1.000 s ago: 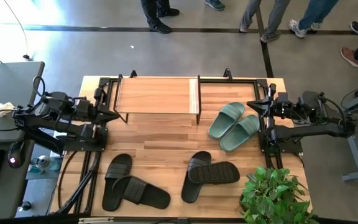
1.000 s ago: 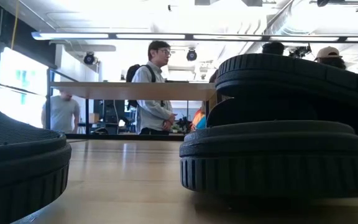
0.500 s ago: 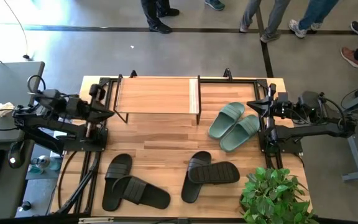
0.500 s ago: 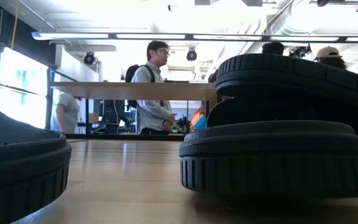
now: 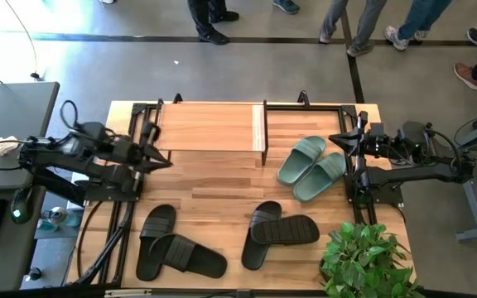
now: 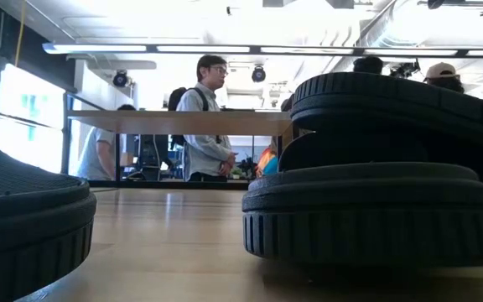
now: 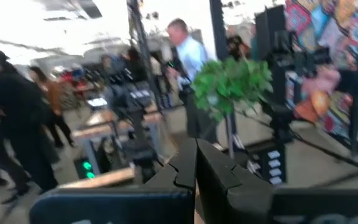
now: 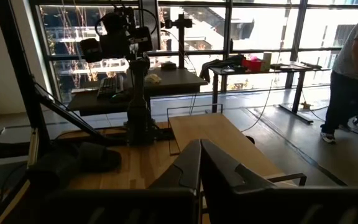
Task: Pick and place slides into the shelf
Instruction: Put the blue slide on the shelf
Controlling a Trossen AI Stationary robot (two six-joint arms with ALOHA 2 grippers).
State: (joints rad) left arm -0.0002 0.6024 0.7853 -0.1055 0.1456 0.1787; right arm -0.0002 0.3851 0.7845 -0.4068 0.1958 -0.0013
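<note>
Black slides (image 5: 176,253) lie untouched near the left gripper (image 5: 162,159), fingers pressed together and empty, so it must first open and descend on one.

Shelf (image 5: 209,126) stands bare at the worktop's far edge. Green pair (image 5: 311,168) lies side by side just right of it. Two black pairs (image 5: 176,246) (image 5: 278,232) lie near the front, each crossed.

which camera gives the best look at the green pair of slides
The high view: the green pair of slides lies whole, side by side, right of the shelf. The low view shows only black slides; neither wrist view shows the green pair clearly.
</note>
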